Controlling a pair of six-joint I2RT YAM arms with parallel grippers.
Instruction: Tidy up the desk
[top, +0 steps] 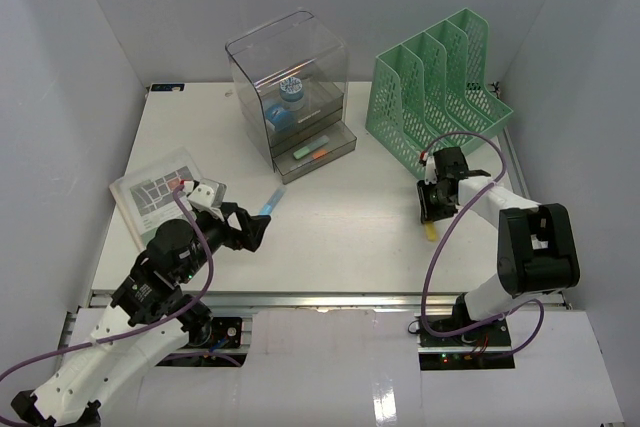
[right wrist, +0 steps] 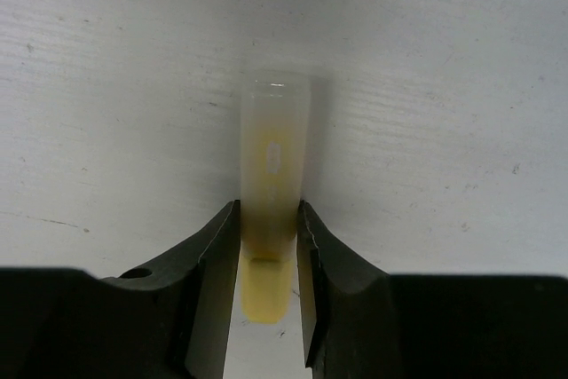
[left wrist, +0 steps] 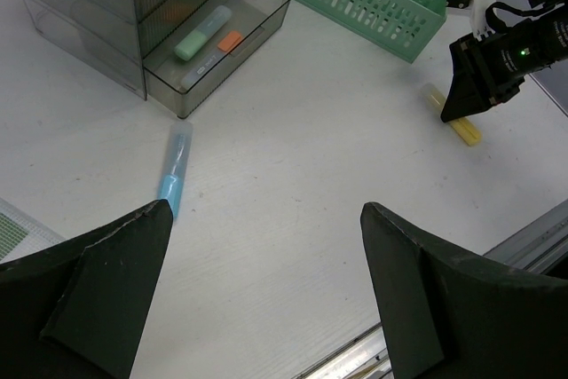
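The desk is a wide white tabletop. My right gripper points down at its right side, and its jaws are shut on a yellow highlighter that lies on the desk. The pen's end pokes out below the gripper in the top view and in the left wrist view. My left gripper is open and empty high over the desk. A blue highlighter lies just ahead of its left finger, also seen from above.
A smoky clear drawer box stands at the back centre, its bottom drawer open with green and orange highlighters inside. A green mesh file rack stands back right. A printed booklet lies at the left. A metal rail runs along the front edge.
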